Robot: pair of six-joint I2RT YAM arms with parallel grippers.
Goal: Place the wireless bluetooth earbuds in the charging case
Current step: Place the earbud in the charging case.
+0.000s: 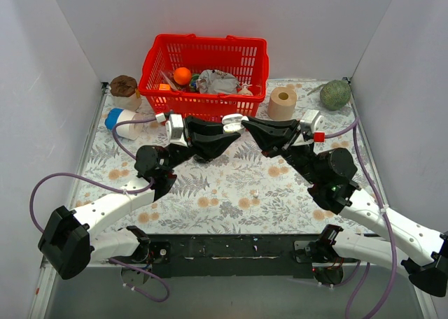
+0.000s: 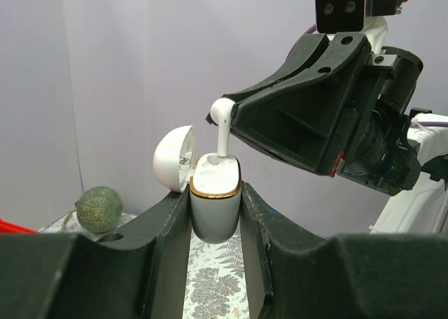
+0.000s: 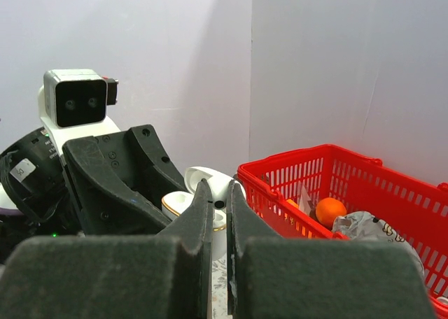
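Observation:
My left gripper (image 2: 215, 192) is shut on the charging case (image 2: 215, 210), a pale grey-white shell with a gold rim. It holds the case upright above the table with its white lid (image 2: 173, 158) flipped open to the back. My right gripper (image 2: 236, 117) is shut on a white earbud (image 2: 222, 116), whose stem points down into the case's top slot. In the right wrist view the right gripper (image 3: 218, 192) pinches the earbud (image 3: 219, 199) just in front of the case (image 3: 175, 202). From above, both grippers (image 1: 234, 130) (image 1: 246, 122) meet at mid-table by the basket. No black buds show.
A red basket (image 1: 204, 74) with an orange ball and crumpled wrapper stands right behind the grippers. A paper roll (image 1: 282, 103) and a green ball (image 1: 335, 94) are at back right. A brown lump (image 1: 124, 87) and a white-blue bottle (image 1: 120, 121) are at back left. A tiny white bit (image 1: 256, 193) lies on the floral mat.

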